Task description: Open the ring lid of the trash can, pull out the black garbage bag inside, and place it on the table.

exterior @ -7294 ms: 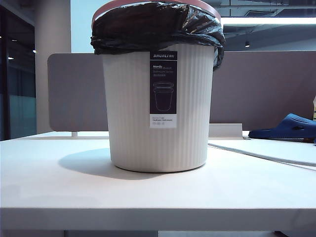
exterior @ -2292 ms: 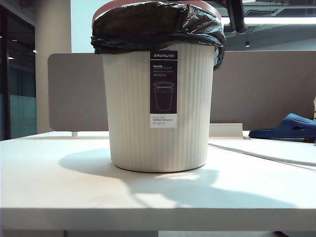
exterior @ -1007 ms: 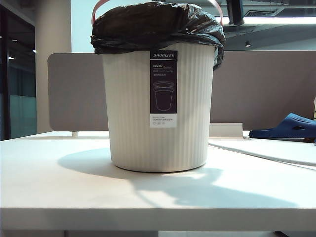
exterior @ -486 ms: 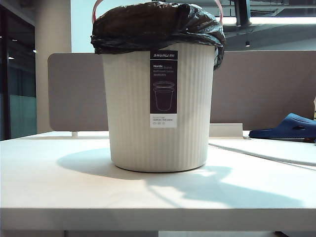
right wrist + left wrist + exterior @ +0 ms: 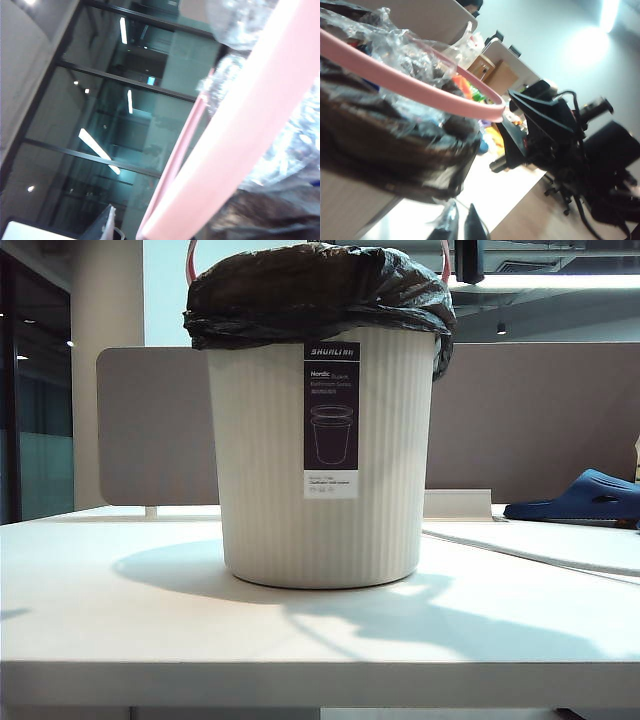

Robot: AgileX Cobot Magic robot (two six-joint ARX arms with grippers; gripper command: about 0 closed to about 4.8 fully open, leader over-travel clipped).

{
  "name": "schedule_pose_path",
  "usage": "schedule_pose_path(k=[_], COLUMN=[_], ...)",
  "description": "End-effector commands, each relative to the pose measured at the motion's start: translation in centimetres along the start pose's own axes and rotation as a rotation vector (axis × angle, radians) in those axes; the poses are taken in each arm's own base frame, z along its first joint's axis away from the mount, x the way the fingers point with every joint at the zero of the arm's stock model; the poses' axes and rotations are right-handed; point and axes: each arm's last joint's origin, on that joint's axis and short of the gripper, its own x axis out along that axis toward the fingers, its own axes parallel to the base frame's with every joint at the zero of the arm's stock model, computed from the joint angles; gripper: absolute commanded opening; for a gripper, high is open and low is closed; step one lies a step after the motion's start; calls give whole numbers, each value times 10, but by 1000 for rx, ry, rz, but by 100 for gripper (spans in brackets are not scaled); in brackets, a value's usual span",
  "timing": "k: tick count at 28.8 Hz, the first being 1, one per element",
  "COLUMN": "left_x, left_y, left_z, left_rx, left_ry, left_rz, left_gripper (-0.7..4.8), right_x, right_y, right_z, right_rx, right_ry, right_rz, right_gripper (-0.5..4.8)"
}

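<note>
I have the ring lid (image 5: 410,82) tipped up off the trash can (image 5: 318,455), beside the right gripper (image 5: 111,224); what it clasps I cannot tell. Left gripper (image 5: 461,225) pinched shut below the black garbage bag (image 5: 395,145) overhang. Film looks light, slippery, tear-prone: I'd bunch the rim fold.

Trash can (image 5: 320,455) on table (image 5: 150,630); garbage bag (image 5: 315,290) over its rim.

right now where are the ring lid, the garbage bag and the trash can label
ring lid (image 5: 395,77), left wrist view, on the pink hoop's near band
garbage bag (image 5: 310,295), exterior view, on the black film folded over the rim
label (image 5: 331,420), exterior view, on its dark middle
</note>
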Motion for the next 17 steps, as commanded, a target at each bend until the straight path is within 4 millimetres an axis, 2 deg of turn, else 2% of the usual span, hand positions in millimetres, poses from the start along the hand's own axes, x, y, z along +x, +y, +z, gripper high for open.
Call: schedule_pose_path(k=[1,3,6,10,17], left_x=[15,23,39,55,64], left_y=[2,8,16,20,17], left_z=[5,4,0,-5,-12], left_rx=[5,2,19,138,377], left_ry=[-31,-19,11,22,17], left_rz=[-66,-74,-109,-170,-207], left_gripper=[20,-8,-6,-6,-7], right_x=[1,1,3,4,8], right_y=[11,14,21,26,21], right_z=[2,3,5,6,5], right_rx=[-15,-26,-43,-59,-58], right_ry=[-9,-12,-15,-16,6], right_rz=[64,74,86,90,61], right_gripper=[149,149,149,149,149])
